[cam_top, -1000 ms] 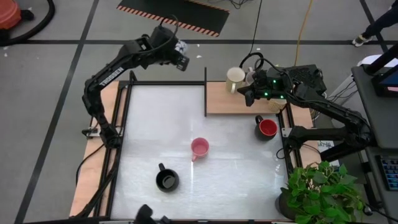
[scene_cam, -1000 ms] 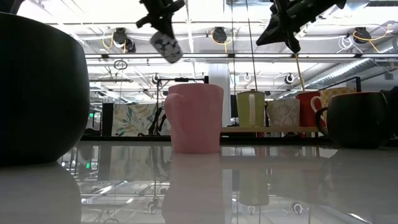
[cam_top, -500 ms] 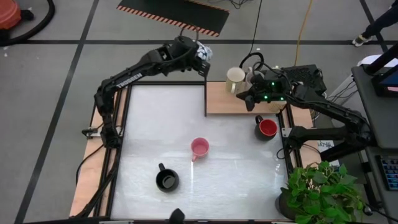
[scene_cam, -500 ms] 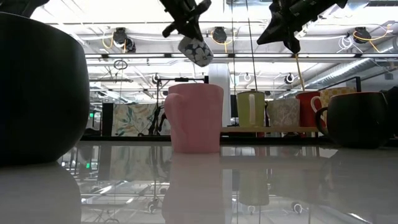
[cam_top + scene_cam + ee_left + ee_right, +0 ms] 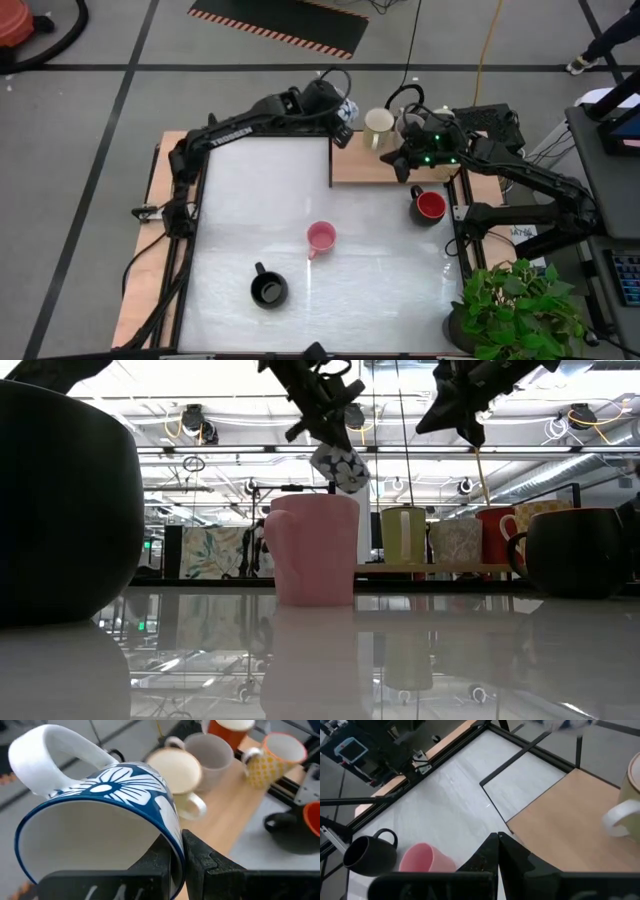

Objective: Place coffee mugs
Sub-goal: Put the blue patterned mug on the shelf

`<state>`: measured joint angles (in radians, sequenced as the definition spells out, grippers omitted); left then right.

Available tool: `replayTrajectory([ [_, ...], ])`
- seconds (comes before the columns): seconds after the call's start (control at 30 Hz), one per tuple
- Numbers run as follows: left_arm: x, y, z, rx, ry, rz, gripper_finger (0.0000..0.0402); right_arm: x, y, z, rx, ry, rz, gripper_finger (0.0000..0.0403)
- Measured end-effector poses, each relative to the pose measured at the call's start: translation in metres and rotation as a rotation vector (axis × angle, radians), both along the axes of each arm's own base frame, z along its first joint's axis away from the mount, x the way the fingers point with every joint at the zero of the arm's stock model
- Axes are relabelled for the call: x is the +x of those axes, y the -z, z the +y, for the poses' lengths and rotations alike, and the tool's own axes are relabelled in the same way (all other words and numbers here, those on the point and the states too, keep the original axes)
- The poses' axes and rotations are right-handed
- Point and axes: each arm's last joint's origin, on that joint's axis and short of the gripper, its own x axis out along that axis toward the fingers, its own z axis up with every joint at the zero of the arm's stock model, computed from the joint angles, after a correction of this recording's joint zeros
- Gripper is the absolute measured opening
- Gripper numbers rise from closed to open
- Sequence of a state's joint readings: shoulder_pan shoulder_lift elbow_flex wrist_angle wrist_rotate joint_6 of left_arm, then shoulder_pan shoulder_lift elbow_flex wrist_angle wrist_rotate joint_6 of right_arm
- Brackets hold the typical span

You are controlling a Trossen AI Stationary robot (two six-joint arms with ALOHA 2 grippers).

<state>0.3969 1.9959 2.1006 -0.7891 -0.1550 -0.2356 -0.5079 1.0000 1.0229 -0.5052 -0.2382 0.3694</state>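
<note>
My left gripper (image 5: 338, 112) is shut on a white coffee mug with blue flower marks (image 5: 120, 795). It holds the mug in the air at the far edge of the table, beside the wooden shelf (image 5: 372, 168). In the low view this mug (image 5: 340, 465) hangs above the pink mug (image 5: 312, 550). On the shelf stand a cream mug (image 5: 378, 125) and other mugs (image 5: 215, 752). My right gripper (image 5: 397, 157) is shut and holds nothing, hovering over the shelf. A pink mug (image 5: 320, 237), a black mug (image 5: 268, 290) and a red-lined dark mug (image 5: 430, 205) stand on the white tabletop. My left gripper pinches the flowered mug's wall at its rim (image 5: 176, 851), on the side away from the white handle (image 5: 50, 750). One finger (image 5: 157, 865) is inside the mug and one (image 5: 202, 865) is outside. The fingers slant down from the table's left. The mug hangs tilted and lifted clear.
A dark upright bar (image 5: 331, 160) marks the shelf's left side. A yellow patterned mug (image 5: 272, 752) and an orange mug (image 5: 230, 725) stand farther along the shelf. A potted plant (image 5: 515, 310) stands at the table's near right corner. Bare wood (image 5: 560, 820) lies in front of the cream mug.
My left gripper has carried the flowered mug toward the table's right edge and downward, toward the wooden shelf and the cream mug. It has kept its hold throughout, and the mug stays tilted and clear of everything.
</note>
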Motion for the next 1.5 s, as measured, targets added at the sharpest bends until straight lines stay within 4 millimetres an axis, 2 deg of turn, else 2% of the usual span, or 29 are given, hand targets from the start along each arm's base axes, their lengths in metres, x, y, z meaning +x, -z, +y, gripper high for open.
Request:
replayTrajectory([
  [0.17, 0.007, 0.006, -0.001, -0.085, -0.029, -0.053, 0.0022, -0.001, 0.001, 0.0, 0.006, 0.0, 0.011, 0.0],
  [0.33, 0.009, -0.009, 0.007, -0.1, -0.087, -0.205, 0.0022, -0.001, 0.001, 0.0, 0.006, 0.0, 0.012, 0.0],
  [0.53, -0.013, -0.053, 0.042, -0.078, -0.21, -0.413, 0.0022, -0.001, 0.002, 0.001, 0.019, 0.004, 0.021, 0.0],
  [0.63, -0.019, -0.058, 0.069, -0.05, -0.256, -0.464, 0.0022, -0.001, 0.002, 0.001, 0.019, 0.004, 0.023, 0.0],
  [0.77, -0.023, -0.037, 0.104, -0.161, -0.265, -0.461, 0.0022, -0.002, 0.002, 0.001, 0.021, 0.005, 0.026, 0.0],
  [0.87, -0.019, -0.016, 0.118, -0.264, -0.251, -0.442, 0.0022, -0.002, 0.003, 0.001, 0.025, 0.006, 0.027, 0.0],
  [1.1, -0.002, 0.003, 0.103, -0.313, -0.169, -0.337, 0.0022, -0.003, 0.005, 0.002, 0.044, 0.007, 0.056, 0.0],
  [1.27, -0.003, 0.016, 0.093, -0.31, -0.199, -0.196, 0.0022, -0.004, 0.006, 0.002, 0.047, 0.006, 0.067, 0.0],
  [1.5, 0.003, 0.017, 0.083, -0.33, -0.173, -0.185, 0.0022, -0.004, 0.006, 0.001, 0.0, 0.01, 0.081, 0.0],
])
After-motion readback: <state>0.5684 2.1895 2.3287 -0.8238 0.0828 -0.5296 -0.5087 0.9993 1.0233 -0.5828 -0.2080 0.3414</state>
